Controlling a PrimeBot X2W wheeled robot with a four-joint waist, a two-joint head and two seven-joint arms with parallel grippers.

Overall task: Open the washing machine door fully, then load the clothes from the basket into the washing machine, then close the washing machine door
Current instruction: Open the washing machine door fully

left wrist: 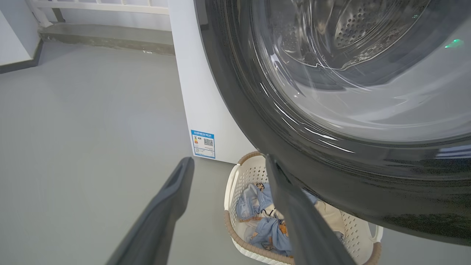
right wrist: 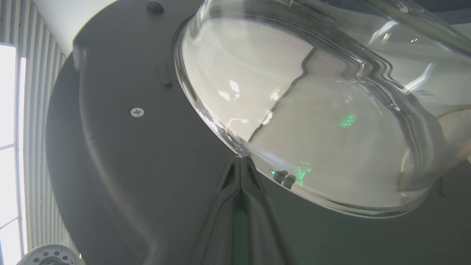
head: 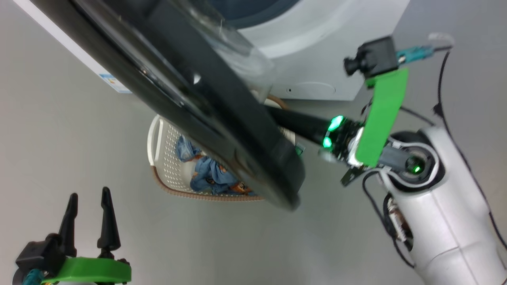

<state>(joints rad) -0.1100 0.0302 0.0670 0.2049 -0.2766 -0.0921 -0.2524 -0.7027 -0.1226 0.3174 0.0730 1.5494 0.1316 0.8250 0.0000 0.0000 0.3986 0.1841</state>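
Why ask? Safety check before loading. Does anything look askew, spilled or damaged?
Nothing stands out. The door looks intact, and the clothes lie inside the upright basket, none on the floor. The door does overhang the basket.

You have a smooth matt grey floor [left wrist: 84, 110] spreading wide. Along its far edge you will see a low raised grey concrete ledge [left wrist: 106, 36], with a white barred railing [left wrist: 99, 5] standing on top of it. At the floor's far left corner a plain white wall panel [left wrist: 13, 44] meets it with a dark skirting strip [left wrist: 18, 66], and in the right wrist view you get a bright window [right wrist: 8, 147] beside pale vertical ribbed slats [right wrist: 36, 147].
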